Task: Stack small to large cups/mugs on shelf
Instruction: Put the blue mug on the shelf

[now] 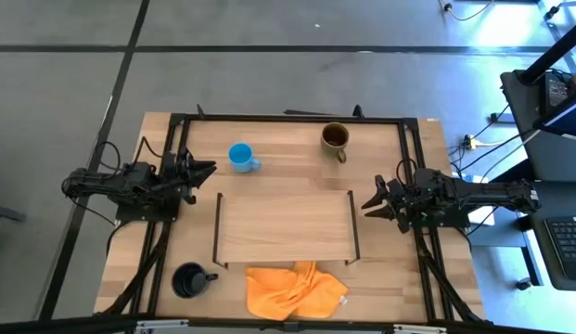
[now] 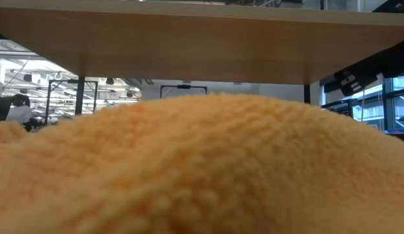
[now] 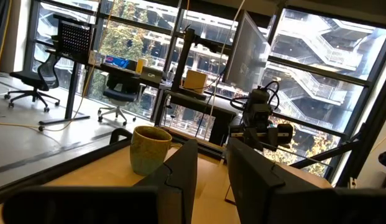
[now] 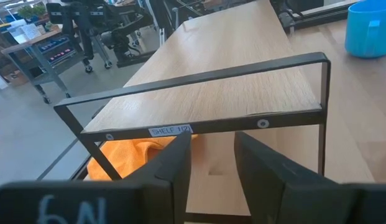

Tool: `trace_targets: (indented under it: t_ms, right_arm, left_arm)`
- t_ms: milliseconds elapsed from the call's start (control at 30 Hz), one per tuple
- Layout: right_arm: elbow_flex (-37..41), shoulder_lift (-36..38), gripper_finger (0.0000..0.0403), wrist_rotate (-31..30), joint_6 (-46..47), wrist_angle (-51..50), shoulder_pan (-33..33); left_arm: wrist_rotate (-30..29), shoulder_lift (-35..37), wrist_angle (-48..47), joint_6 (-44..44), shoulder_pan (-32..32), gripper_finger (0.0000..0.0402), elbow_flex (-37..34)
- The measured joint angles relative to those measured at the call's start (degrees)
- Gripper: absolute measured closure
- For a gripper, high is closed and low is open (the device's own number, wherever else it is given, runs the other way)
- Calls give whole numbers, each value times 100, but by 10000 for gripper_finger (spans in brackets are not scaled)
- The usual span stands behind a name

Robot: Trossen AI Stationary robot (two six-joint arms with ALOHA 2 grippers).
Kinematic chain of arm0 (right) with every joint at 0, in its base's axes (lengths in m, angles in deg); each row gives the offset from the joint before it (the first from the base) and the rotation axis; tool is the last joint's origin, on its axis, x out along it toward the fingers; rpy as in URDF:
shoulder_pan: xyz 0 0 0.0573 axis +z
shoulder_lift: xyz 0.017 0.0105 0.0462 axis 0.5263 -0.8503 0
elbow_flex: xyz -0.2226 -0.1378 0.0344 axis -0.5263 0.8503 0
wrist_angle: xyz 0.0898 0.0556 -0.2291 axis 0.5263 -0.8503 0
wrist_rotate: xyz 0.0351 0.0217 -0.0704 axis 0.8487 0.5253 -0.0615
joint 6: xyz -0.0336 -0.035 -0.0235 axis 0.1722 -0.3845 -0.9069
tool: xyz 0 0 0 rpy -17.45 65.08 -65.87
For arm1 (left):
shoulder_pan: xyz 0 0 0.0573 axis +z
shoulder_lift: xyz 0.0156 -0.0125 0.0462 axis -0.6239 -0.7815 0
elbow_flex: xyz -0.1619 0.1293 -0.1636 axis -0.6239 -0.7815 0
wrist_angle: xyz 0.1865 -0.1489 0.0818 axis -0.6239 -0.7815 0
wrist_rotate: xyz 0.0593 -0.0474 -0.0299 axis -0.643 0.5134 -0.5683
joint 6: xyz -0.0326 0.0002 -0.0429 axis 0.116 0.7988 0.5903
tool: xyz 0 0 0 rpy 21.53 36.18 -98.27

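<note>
The small light-blue mug (image 1: 240,157) stands on the tabletop at the far left; it also shows in the right wrist view (image 4: 369,27). The olive-brown mug (image 1: 336,138) stands at the far right, and shows in the left wrist view (image 3: 149,149). The black mug (image 1: 190,278) stands near the front left. The light-wood shelf (image 1: 286,225) with black end frames sits mid-table with nothing on it. My left gripper (image 1: 206,171) is open at the left, empty. My right gripper (image 1: 369,205) is open by the shelf's right end frame (image 4: 199,106), empty.
An orange cloth (image 1: 295,289) lies crumpled at the front edge, just before the shelf, and fills the low view (image 2: 202,169). A black metal frame (image 1: 288,119) runs around the tabletop. Bare wood lies between the shelf and the far mugs.
</note>
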Motion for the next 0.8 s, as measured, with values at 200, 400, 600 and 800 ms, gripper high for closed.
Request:
trace_targets:
  t_ms: [200,400,600,800]
  right_arm:
    - [0,2,279,-16,652,187,0]
    - [0,2,279,-866,1004,349,-1]
    - [0,-1,279,-1000,973,345,0]
    - [0,-1,279,-1005,913,339,0]
  left_arm:
    - [0,-1,0,-2,0,319,0]
    - [1,-1,0,-1,0,319,0]
    - [0,1,0,-2,-1,319,0]
    - [-1,0,0,-33,-1,319,0]
